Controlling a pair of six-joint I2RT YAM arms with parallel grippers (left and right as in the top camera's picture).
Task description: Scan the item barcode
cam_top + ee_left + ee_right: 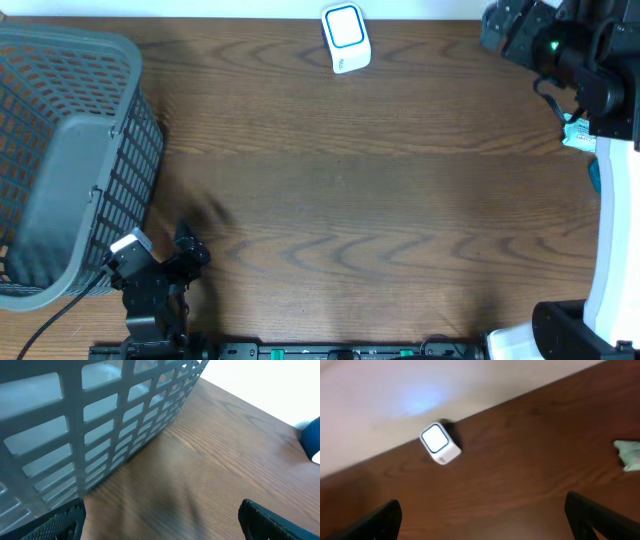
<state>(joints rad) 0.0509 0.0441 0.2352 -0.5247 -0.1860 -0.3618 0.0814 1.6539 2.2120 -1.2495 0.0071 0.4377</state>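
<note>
Left claw (160,522) and right claw (482,512) gape empty. Right should grasp the item (629,455) squarely, then turn it toward the scanner (439,442).

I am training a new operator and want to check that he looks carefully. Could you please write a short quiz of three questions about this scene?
1. True or false: the grey basket stands on the left arm's side of the table.
2. Where is the white scanner in the overhead view?
A) inside the basket
B) standing free near the far edge of the table
C) lying in the middle of the table
3. Fill in the missing word: the left gripper and the right gripper are both ____ and hold nothing.

Key: 1 true; 2 B; 3 open.
</note>
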